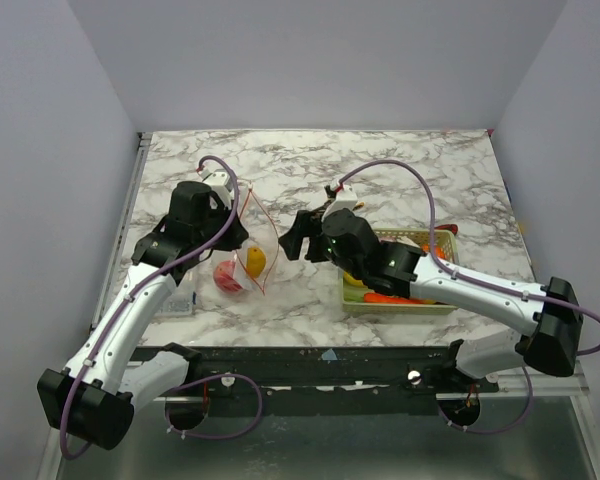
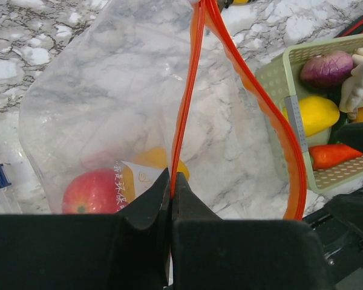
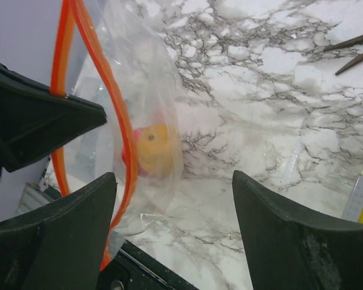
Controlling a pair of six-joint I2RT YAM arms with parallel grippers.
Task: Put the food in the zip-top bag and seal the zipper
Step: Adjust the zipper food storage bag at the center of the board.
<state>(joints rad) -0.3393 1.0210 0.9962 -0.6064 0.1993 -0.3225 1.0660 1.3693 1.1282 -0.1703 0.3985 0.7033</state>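
On the worktop (image 1: pixel 380 170) the upright zip-top bag (image 1: pixel 246 240) holds only an apple (image 2: pixel 94 192) and a yellow fruit (image 3: pixel 152 145), more food (image 2: pixel 317 115) lies in the basket (image 1: pixel 395 308), the left pincer (image 2: pixel 172 178) clenches the unsealed zipper (image 2: pixel 187 90), and the right pincer (image 3: pixel 174 175) gapes empty.

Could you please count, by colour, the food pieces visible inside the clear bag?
Red: 1, the apple
Yellow-orange: 1, the round fruit
Total visible in the bag: 2
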